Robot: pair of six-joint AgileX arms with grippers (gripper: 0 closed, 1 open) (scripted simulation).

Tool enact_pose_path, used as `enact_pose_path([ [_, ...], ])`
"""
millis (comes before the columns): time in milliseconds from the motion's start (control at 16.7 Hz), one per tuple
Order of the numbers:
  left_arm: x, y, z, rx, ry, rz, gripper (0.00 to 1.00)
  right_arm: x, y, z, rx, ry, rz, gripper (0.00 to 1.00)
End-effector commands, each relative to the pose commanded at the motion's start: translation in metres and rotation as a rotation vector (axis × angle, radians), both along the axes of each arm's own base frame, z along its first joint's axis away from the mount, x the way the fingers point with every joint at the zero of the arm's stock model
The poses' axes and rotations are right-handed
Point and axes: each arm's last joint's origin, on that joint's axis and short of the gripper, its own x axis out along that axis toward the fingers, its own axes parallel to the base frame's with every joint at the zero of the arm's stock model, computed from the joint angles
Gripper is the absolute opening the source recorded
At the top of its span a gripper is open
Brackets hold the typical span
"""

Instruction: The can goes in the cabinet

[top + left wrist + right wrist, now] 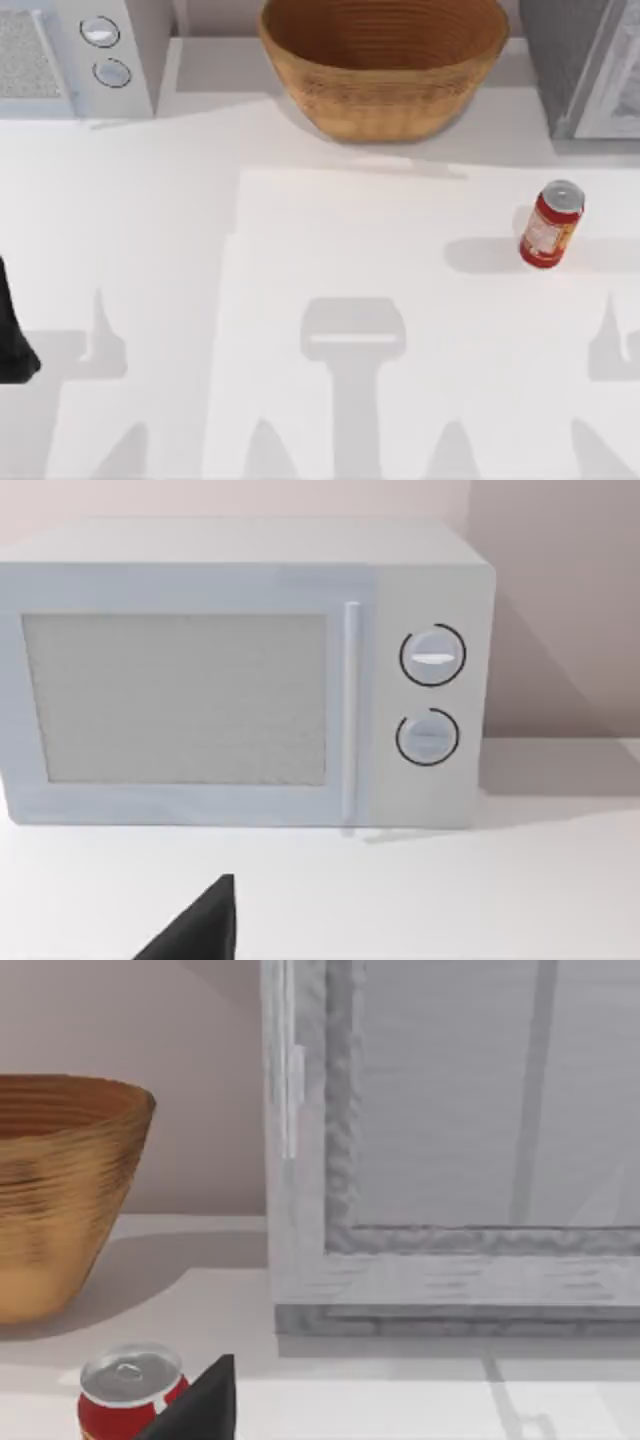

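The can [552, 225] stands upright on the white table at the right side, red with a silver top and an orange-yellow label. The right wrist view has the can [128, 1392] close by, partly behind a black part of my right gripper [200, 1408]. The grey speckled cabinet [580, 60] stands at the back right corner, behind the can, and its light framed door panel [450, 1160] looks closed in the right wrist view. My left arm [12, 340] is a dark shape at the table's left edge, and a black part of my left gripper [198, 930] faces the white appliance.
A woven brown basket [385, 60] sits at the back middle, to the left of the cabinet. A white appliance with two round knobs [80, 50] stands at the back left. Open table surface [330, 250] lies between the can and the left arm.
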Motion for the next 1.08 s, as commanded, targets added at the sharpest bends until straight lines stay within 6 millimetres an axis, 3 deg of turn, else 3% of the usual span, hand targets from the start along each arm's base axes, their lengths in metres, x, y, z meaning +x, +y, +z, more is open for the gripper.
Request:
enact_pose_path([
  [180,0.000,0.000,0.000,0.000,0.000,0.000,1.00,0.000,0.000,0.002,0.000,-0.008,-0.003,1.00],
  [420,0.000,0.000,0.000,0.000,0.000,0.000,1.00,0.004,0.002,0.023,0.015,-0.082,-0.024,1.00],
  [660,0.000,0.000,0.000,0.000,0.000,0.000,1.00,0.022,0.013,0.034,0.059,-0.079,-0.009,1.00],
  [840,0.000,0.000,0.000,0.000,0.000,0.000,1.00,0.044,0.029,0.025,0.092,-0.005,0.013,1.00],
  [1080,0.000,0.000,0.000,0.000,0.000,0.000,1.00,0.069,0.055,-0.006,0.106,0.133,0.029,1.00],
])
